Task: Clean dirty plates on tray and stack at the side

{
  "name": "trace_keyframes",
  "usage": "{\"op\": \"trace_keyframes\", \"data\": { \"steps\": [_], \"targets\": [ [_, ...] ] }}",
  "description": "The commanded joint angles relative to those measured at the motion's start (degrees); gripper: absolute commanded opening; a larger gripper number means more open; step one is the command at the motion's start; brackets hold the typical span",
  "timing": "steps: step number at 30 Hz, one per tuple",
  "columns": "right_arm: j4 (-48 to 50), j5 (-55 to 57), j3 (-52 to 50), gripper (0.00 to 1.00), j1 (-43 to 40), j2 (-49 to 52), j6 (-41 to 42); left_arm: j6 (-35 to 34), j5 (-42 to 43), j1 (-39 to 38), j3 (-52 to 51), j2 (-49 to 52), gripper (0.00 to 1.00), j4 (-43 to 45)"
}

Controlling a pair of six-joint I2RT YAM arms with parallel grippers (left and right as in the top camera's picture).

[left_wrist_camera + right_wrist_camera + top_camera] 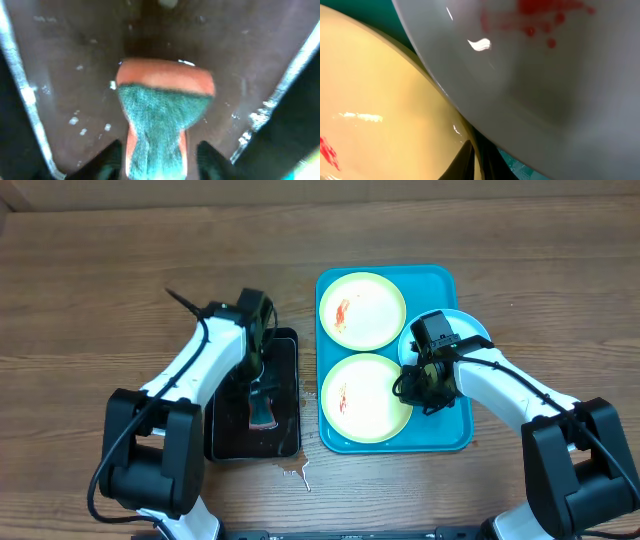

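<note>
At tray (pixel 440 280): 3 plates (pixel 362 310) w/ smears

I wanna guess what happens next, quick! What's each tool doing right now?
Left tool: closing on the sponge.
Right tool: closed, it seems, on the rim of the near yellow-rimmed plate.

Brown wood-grain table (pixel 90 300) (plank seams visible); even light
</note>
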Motion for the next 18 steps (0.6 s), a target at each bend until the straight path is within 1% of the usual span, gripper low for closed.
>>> {"op": "trace_keyframes", "data": {
  "steps": [1, 4, 6, 8, 11, 15, 18],
  "targets": [
    [-0.2, 3.5, -0.4, 0.08, -0.2, 1.3, 1.3, 0.5, 0.8, -0.3, -3.8, -0.3, 0.38, 3.1],
    [-0.2, 3.5, -0.4, 0.08, -0.2, 1.3, 1.4, 0.5, 0.5, -0.3, -5.7, -0.3, 0.25, 5.5],
    [-0.2, 3.5, -0.4, 0.08, -0.2, 1.3, 1.4, 0.5, 0.6, -0.3, -5.8, -0.3, 0.04, 6.4],
    [-0.2, 3.5, -0.4, 0.08, -0.2, 1.3, 1.4, 0.5, 0.7, -0.3, -5.2, -0.4, 0.04, 6.2],
    [-0.2, 3.6, -0.4, 0.08, -0.3, 1.3, 1.4, 0.7, 1.0, -0.3, -2.7, -0.5, 0.04, 3.4],
    [-0.2, 3.6, -0.4, 0.06, -0.7, 1.3, 2.1, 1.6, -0.9, -0.3, 5.0, -0.5, 0.04, -4.3],
    [-0.5, 3.3, -0.4, 0.06, -2.5, 1.3, 3.3, 1.7, -4.0, -0.3, 12.4, -0.5, 0.04, -10.7]
  ]
}}
